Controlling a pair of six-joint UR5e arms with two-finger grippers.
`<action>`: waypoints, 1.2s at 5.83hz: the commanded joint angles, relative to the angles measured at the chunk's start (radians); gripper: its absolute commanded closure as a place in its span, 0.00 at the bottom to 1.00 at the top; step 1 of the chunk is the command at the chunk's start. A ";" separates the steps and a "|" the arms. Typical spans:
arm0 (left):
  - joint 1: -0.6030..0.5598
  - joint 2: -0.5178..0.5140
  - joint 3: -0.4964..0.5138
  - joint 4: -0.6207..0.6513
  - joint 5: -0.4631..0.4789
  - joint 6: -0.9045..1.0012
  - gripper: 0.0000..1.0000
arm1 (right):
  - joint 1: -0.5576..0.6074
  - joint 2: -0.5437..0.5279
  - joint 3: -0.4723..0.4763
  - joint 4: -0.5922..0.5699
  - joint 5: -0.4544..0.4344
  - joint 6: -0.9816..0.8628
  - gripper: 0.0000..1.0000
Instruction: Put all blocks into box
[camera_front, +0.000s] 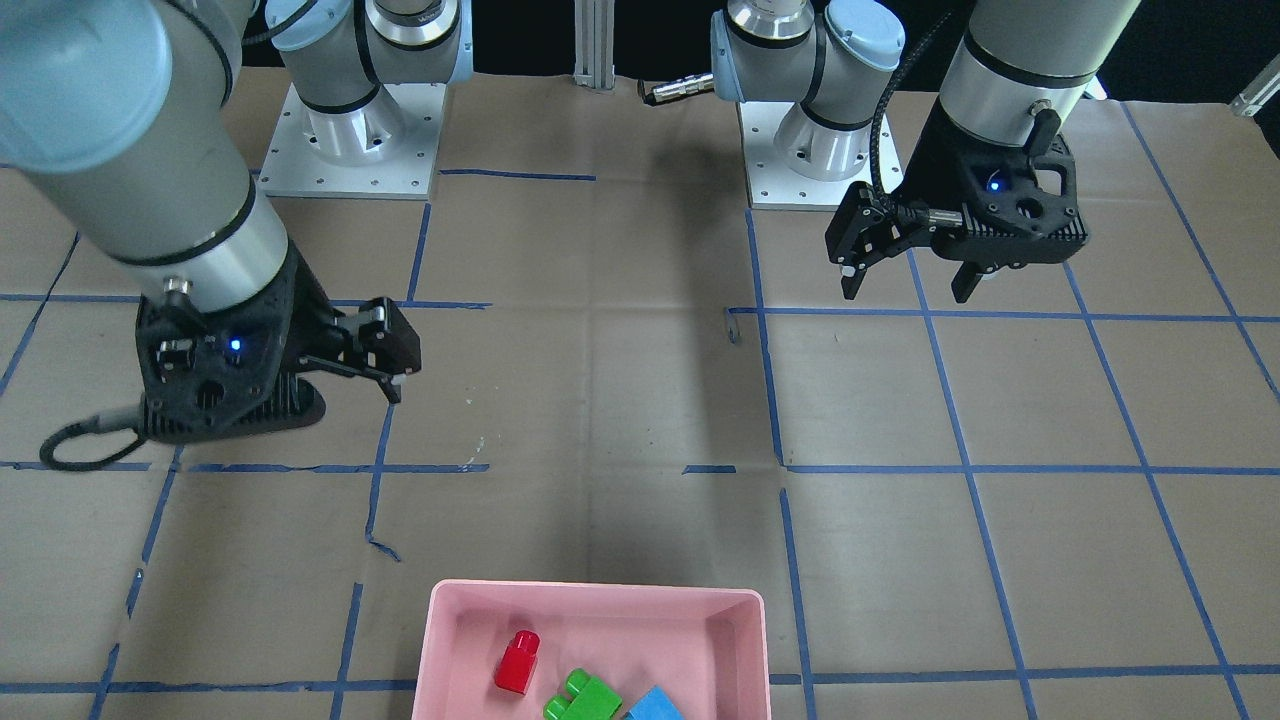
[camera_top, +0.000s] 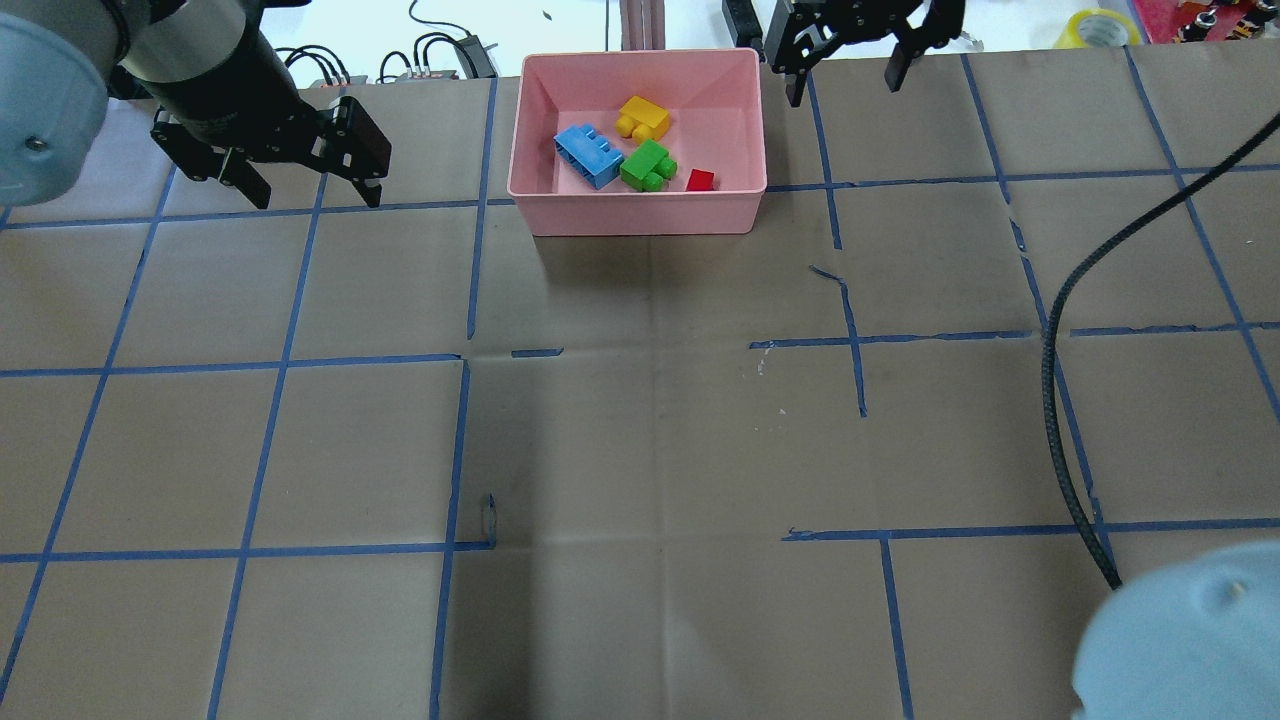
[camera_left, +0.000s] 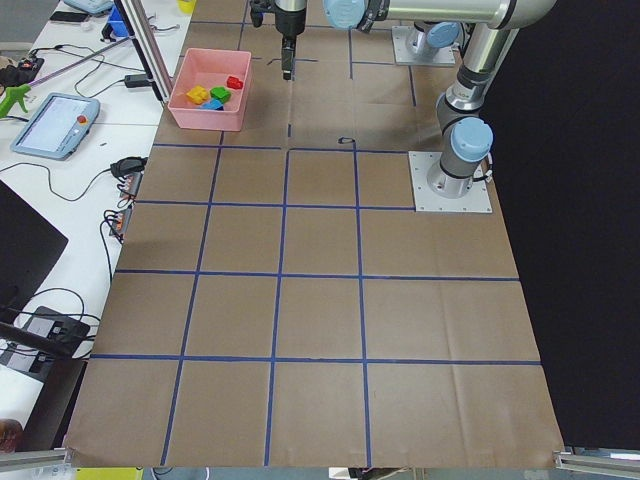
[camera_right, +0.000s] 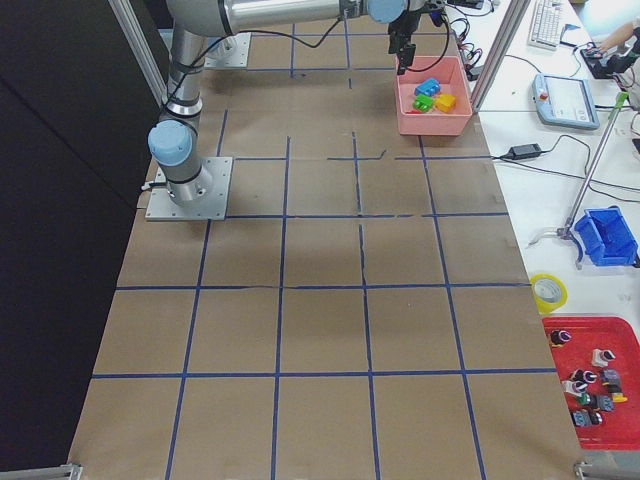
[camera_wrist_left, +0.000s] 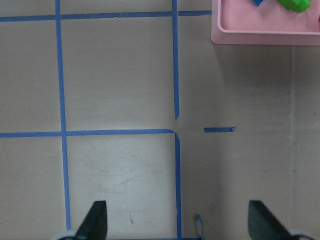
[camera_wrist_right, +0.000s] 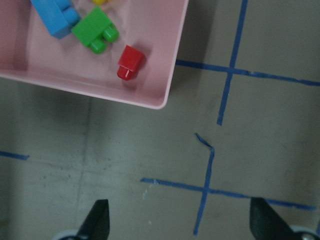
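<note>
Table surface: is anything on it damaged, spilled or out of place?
Nothing is spilled: all four blocks lie in the box. Only the blue tape looks odd. Near the box one strip is lifted and kinked, and some grid lines have gaps.

We see pink box, blue block, yellow block, green block, red block (table brown, grid lines blue).

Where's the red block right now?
Overhead view: the red block lies in the box, near its right wall, just right of the green block.
</note>
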 joint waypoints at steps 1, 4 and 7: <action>0.000 -0.001 0.001 0.001 -0.005 0.004 0.00 | -0.027 -0.276 0.373 -0.125 -0.012 -0.002 0.00; 0.000 -0.001 0.001 0.001 -0.005 0.004 0.00 | -0.036 -0.331 0.458 -0.164 -0.016 0.000 0.00; 0.000 -0.001 -0.001 0.002 -0.005 0.005 0.00 | -0.036 -0.322 0.455 -0.175 -0.016 0.001 0.00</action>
